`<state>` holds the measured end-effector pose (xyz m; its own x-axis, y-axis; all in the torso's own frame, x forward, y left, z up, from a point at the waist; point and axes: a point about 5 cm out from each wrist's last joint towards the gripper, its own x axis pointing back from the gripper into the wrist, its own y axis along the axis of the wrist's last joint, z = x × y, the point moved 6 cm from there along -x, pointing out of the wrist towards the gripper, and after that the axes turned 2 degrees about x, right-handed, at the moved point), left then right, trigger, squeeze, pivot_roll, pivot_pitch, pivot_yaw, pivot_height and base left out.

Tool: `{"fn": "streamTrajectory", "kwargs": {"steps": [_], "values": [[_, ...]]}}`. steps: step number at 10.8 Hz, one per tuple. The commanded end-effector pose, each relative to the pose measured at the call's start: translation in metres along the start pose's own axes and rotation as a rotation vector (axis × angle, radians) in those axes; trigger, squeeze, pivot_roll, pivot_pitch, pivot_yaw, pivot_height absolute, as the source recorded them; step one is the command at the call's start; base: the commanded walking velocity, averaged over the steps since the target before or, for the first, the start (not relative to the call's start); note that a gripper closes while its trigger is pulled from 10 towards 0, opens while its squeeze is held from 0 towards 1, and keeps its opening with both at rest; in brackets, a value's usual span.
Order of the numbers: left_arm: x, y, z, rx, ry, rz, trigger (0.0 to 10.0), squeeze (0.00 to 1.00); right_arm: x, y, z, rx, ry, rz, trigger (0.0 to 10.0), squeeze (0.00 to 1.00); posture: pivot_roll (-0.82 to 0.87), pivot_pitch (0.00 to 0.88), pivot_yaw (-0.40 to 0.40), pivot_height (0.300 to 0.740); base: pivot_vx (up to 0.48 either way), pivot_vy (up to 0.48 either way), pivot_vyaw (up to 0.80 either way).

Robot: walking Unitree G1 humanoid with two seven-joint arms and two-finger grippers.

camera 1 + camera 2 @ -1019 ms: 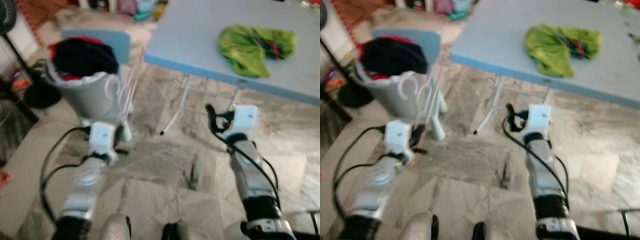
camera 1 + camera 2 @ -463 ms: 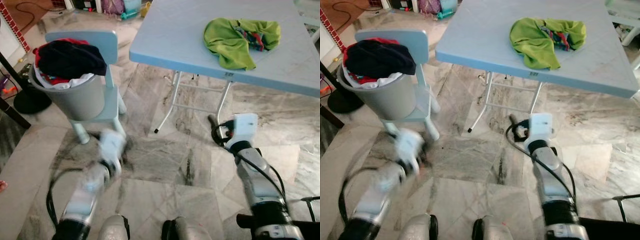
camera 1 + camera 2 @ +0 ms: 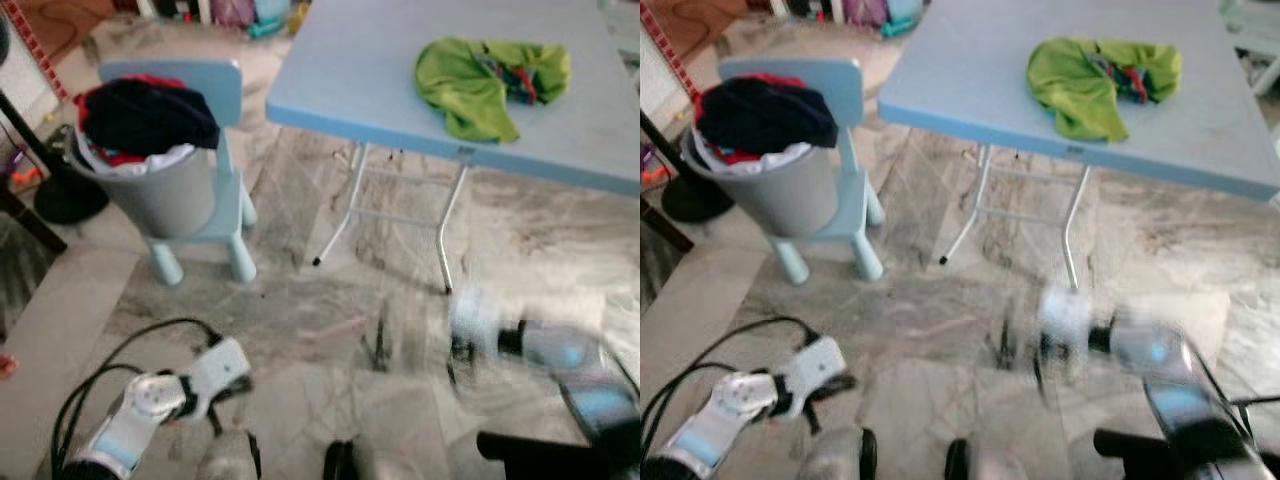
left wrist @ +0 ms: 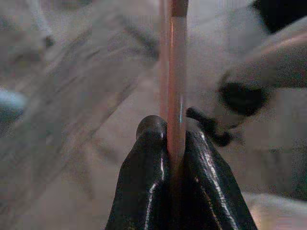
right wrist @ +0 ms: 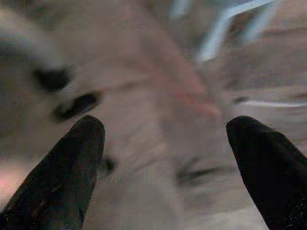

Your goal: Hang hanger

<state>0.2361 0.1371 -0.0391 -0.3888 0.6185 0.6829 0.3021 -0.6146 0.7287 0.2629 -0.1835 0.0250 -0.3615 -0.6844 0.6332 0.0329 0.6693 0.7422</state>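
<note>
**Operator:** Status of the hanger?

**Me:** My left gripper (image 4: 172, 143) is clamped on the thin pink plastic hanger (image 4: 173, 72), low and near on my left. My right gripper (image 5: 168, 158) is spread, holding nothing. Keep the clamp firm while standing still.

Right hand (image 5: 163, 158), fingers (image 5: 62, 167) spread wide.

Marble floor, blue table and small chair.

A light blue folding table (image 3: 380, 70) on thin metal legs stands on the grey veined marble floor (image 3: 310, 300); a crumpled green garment (image 3: 480, 75) lies on its top, near the middle of the front edge. To the left, a small light blue chair (image 3: 215, 215) stands on the floor and carries a grey basket (image 3: 160, 190) heaped with dark, red and white clothes (image 3: 145, 115). A black round stand base (image 3: 65, 195) sits on the floor just beyond it.
</note>
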Motion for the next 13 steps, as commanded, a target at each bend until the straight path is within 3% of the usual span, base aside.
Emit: {"fn": "streamTrajectory", "kwargs": {"steps": [1, 3, 5, 6, 7, 10, 13], "values": [[0.001, 0.008, -0.012, -0.029, -0.084, -0.036, 10.0, 0.00, 0.002, 0.002, 0.005, 0.036, 0.061, 0.001, 10.0, 0.00, 0.03, 0.123, -0.063, 0.740, 0.000, 0.000, 0.00], [0.000, 0.014, -0.021, -0.059, -0.169, -0.060, 10.0, 0.00, -0.002, -0.002, 0.014, 0.110, 0.143, 0.032, 10.0, 0.00, 0.03, 0.126, -0.056, 0.740, 0.000, 0.000, 0.00], [-0.001, 0.028, -0.031, -0.050, -0.246, -0.094, 10.0, 0.00, -0.018, 0.015, 0.006, 0.124, 0.111, -0.041, 10.0, 0.00, 0.03, 0.125, -0.054, 0.740, 0.000, 0.000, 0.00], [-0.004, 0.035, -0.032, -0.074, -0.252, -0.108, 10.0, 0.00, -0.026, 0.020, 0.011, 0.123, 0.151, -0.057, 8.7, 0.00, 0.03, 0.123, -0.051, 0.740, 0.000, 0.000, 0.00], [-0.005, 0.036, -0.034, -0.085, -0.267, -0.111, 10.0, 0.00, -0.028, 0.021, 0.017, 0.141, 0.203, -0.055, 0.0, 0.00, 0.03, 0.123, -0.051, 0.740, 0.000, 0.000, 0.00], [-0.006, 0.038, -0.037, -0.100, -0.288, -0.105, 10.0, 0.00, -0.032, 0.021, 0.012, 0.184, 0.257, -0.019, 0.0, 0.00, 0.03, 0.121, -0.058, 0.740, 0.000, 0.000, 0.00], [-0.010, 0.039, -0.043, -0.103, -0.312, -0.104, 10.0, 0.00, -0.031, 0.014, 0.015, 0.170, 0.276, 0.004, 0.0, 0.00, 0.03, 0.119, -0.065, 0.740, 0.000, 0.000, 0.00]]}}
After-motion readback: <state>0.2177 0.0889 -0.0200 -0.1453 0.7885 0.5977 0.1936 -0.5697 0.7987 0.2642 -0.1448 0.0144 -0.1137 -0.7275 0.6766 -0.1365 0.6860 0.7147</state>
